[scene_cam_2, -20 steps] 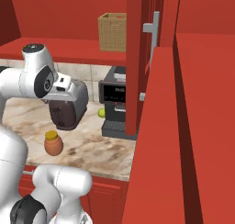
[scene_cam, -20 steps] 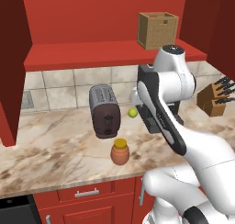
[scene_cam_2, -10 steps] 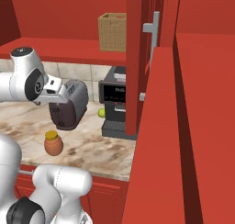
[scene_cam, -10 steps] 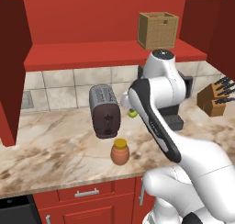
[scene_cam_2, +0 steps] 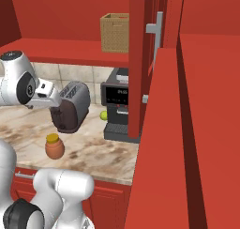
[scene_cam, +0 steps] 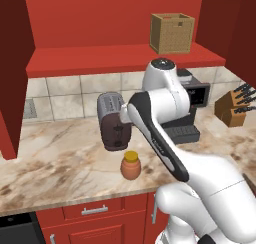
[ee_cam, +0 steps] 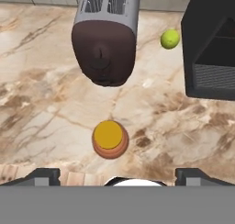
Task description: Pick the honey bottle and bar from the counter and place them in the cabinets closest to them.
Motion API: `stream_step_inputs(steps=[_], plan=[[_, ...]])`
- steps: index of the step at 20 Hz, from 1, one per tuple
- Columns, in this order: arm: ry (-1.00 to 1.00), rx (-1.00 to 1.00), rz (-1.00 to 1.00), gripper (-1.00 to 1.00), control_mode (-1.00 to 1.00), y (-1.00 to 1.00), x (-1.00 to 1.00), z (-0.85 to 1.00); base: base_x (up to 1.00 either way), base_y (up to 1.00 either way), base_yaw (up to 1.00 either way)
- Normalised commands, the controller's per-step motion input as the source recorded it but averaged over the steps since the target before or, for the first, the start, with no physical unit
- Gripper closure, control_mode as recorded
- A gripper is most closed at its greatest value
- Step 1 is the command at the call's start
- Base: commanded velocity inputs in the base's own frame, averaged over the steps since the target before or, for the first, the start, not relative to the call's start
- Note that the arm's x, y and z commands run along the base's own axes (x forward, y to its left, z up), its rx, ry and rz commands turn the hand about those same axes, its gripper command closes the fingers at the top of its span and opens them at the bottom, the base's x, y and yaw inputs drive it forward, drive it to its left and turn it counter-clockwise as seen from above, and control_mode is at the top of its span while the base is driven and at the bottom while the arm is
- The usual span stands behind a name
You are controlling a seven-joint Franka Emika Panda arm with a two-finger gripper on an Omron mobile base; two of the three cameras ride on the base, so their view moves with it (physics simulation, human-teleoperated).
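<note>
The honey bottle (scene_cam: 130, 166) (scene_cam_2: 54, 147), squat and orange-brown with a yellow cap, stands upright on the beige marble counter (scene_cam: 50, 158) in front of the toaster. In the hand view I look straight down on the honey bottle's cap (ee_cam: 109, 138). My gripper (ee_cam: 117, 176) hangs above it, open, its two dark fingertips (ee_cam: 43, 174) wide apart with nothing between them. The bottle lies just ahead of the gap. The red cabinets (scene_cam: 115, 55) stand open above the counter. The bar is out of view.
A dark toaster (scene_cam: 114, 120) (ee_cam: 108, 35) stands just behind the bottle. A black coffee machine (scene_cam: 187, 113) (ee_cam: 211, 44) and a lime (ee_cam: 170, 38) are to its right. A woven box (scene_cam: 171, 33) sits on the cabinet shelf. A knife block (scene_cam: 234, 108) is far right.
My arm has swung left, bringing the hand over the honey bottle. The jaws have stayed open. The bottle has not moved.
</note>
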Motion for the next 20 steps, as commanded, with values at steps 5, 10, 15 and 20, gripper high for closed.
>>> stream_step_inputs(steps=[5,10,15,20], plan=[[0.00,-0.01,0.00,-1.00,-1.00,0.20,0.00,-0.15,0.00,0.00,0.00],[0.02,-0.04,0.00,-1.00,-1.00,0.06,0.00,-0.28,0.00,0.00,0.00],[0.05,-0.04,0.00,-1.00,-1.00,0.00,0.03,-0.38,0.00,0.00,0.00],[0.03,-0.02,0.00,-1.00,-1.00,0.00,0.02,-0.41,0.00,0.00,0.00]])
